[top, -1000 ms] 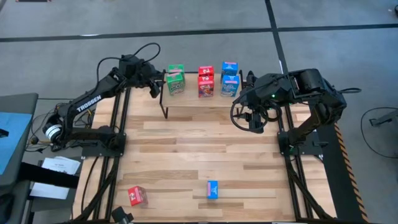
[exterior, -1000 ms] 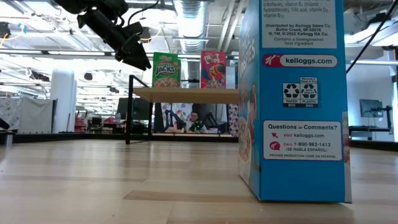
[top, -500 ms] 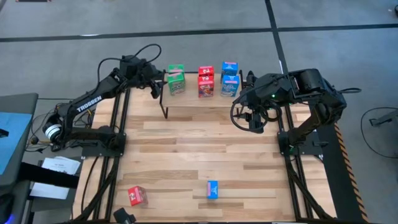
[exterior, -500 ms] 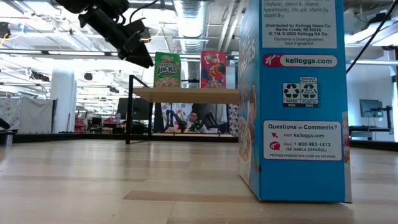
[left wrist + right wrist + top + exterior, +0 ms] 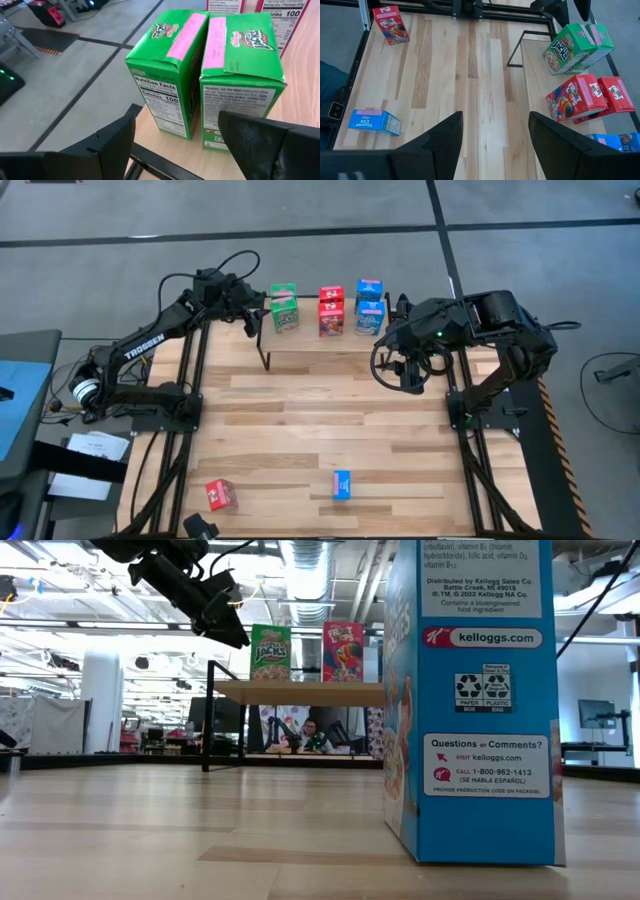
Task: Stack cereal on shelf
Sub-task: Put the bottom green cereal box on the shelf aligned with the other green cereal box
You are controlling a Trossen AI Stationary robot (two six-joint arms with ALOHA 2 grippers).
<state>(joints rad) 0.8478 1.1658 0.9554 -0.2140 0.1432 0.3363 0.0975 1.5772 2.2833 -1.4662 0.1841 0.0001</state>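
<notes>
The shelf (image 5: 320,345) stands at the table's far middle. Upright on its wooden top are two green (image 5: 200,70), two red (image 5: 587,97) and two blue (image 5: 369,307) cereal boxes. My left gripper (image 5: 177,117) hovers open just off the shelf's left end, a finger on either side of the view of the green pair (image 5: 283,308), touching neither. My right gripper (image 5: 495,130) hangs open high over the table, right of the shelf, with nothing between its fingers. One red box (image 5: 221,495) and one blue box (image 5: 342,485) lie loose near the table's front edge.
The shelf's thin black legs (image 5: 263,355) stand on the slatted tabletop (image 5: 320,420), which is bare wood between the shelf and the two loose boxes. The loose blue box (image 5: 470,700) fills the low view's right. Arm frames and cables (image 5: 190,380) run along both sides.
</notes>
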